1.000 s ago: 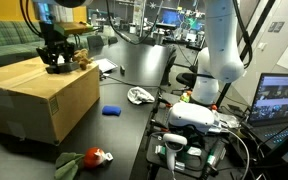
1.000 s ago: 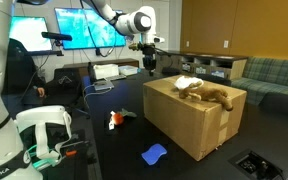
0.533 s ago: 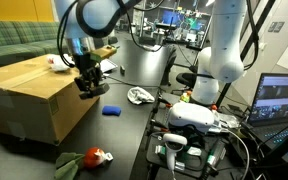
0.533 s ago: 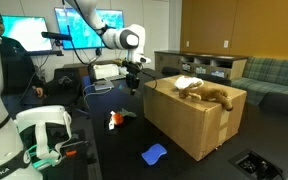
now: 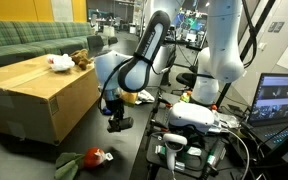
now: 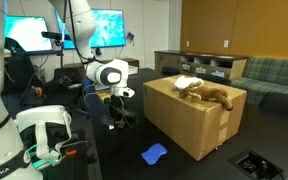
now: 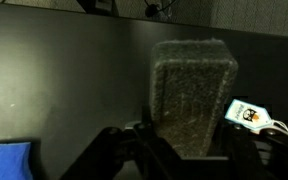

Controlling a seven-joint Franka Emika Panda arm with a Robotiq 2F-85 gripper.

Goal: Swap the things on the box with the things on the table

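A cardboard box [image 5: 39, 95] carries a white thing [image 5: 58, 62] and a brown plush toy [image 5: 81, 58]; the box [image 6: 189, 120] and the plush [image 6: 214, 95] show in both exterior views. My gripper [image 5: 117, 122] is down low over the black table [image 5: 134, 140], beside the box. In the wrist view the gripper [image 7: 189, 142] is shut on a grey sponge block [image 7: 192, 85]. A blue sponge [image 6: 155, 154] lies on the table, seen at the wrist view's lower left [image 7: 6, 160]. A red and green toy [image 5: 85, 158] lies near the table's front.
A white crumpled thing [image 5: 139, 96] lies on the table by the arm. A small blue and white tag [image 7: 249, 113] lies right of the sponge. A white device [image 5: 194, 118] and a laptop [image 5: 279, 100] stand beside the robot base. A sofa [image 5: 24, 35] is behind the box.
My gripper has left the top of the box, swung out over its edge and come down to the table with the grey sponge block in it.
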